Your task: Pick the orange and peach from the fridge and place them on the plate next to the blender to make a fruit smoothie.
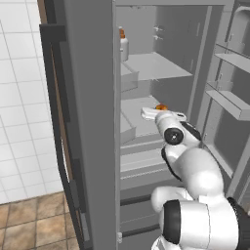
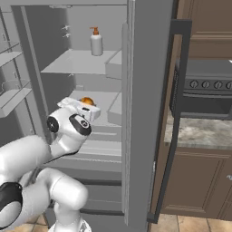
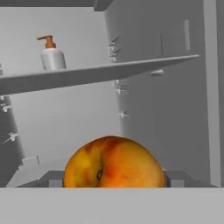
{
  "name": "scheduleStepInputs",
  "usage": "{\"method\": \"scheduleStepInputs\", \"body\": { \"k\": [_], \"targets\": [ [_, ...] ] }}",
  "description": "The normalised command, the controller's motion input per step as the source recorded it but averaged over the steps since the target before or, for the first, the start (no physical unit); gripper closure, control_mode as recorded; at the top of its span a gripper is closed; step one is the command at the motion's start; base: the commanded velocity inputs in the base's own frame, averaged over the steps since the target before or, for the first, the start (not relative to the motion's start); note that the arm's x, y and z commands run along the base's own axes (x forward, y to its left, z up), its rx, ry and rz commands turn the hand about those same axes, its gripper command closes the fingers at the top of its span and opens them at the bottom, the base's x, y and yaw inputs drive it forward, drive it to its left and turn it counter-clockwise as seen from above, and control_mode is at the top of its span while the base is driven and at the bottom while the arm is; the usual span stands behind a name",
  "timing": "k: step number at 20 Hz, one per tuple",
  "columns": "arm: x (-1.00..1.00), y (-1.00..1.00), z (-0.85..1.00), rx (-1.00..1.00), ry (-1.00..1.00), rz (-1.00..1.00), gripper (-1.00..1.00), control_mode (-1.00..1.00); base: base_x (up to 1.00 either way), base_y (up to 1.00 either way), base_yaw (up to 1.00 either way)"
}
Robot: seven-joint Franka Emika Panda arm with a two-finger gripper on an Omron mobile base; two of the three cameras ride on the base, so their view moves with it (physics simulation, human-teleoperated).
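Peach (image 3: 114,162), orange with a red blush and a stem dimple, close ahead in the hand view, low and centred. In the two base views just a sliver of orange fruit (image 1: 161,107) past the hand, resting on the middle shelf (image 2: 102,102) of the fridge (image 1: 93,122). Against that shelf: fruit on top of it, toward the front, with the upper shelf (image 3: 100,72) overhead. On that upper shelf, a pump bottle (image 3: 52,56), white with a brown top, well above the peach and further back. Plain orange, plate and blender nowhere to be pointed at from here.

Gripper (image 1: 155,113) reached in over the middle shelf, right up against the peach in the left base view. Fingertips hidden at the bottom of the hand view and behind the hand in the base views, so cannot tell whether spread, closed, or clamped on the fruit. Contact with the fruit likewise unclear.

Step in hand, by judgement: fetching the peach from the fridge, at the approach-or-grasp stage; nothing yet delivered, as far as can be seen. Next move, likely: if not yet gripped, close evenly on the widest part of the round fruit, since a smooth ball may roll or squirt out of an off-centre pinch. Then lift clear of the middle shelf, keep below the upper shelf, and draw straight back out past the open fridge door (image 2: 170,122) before turning toward the plate.
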Motion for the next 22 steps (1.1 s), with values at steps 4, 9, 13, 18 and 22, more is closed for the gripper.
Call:
{"method": "scheduleStepInputs", "body": {
  "k": [4,9,13,18,22],
  "targets": [
    [-1.0,0.18,1.0,0.01,0.22,0.06,1.0,-1.0,0.0,0.0,0.0],
    [-1.0,0.15,1.0,0.01,0.29,0.07,1.0,-1.0,0.0,0.0,0.0],
    [-0.98,0.12,1.0,0.0,0.38,0.06,1.0,-1.0,0.0,0.0,0.0],
    [-0.9,0.07,0.98,0.0,0.52,0.02,1.0,-1.0,0.0,0.0,0.0],
    [-0.25,0.23,0.35,-0.05,0.74,0.0,1.0,-1.0,0.0,0.0,0.0]
  ]
}}
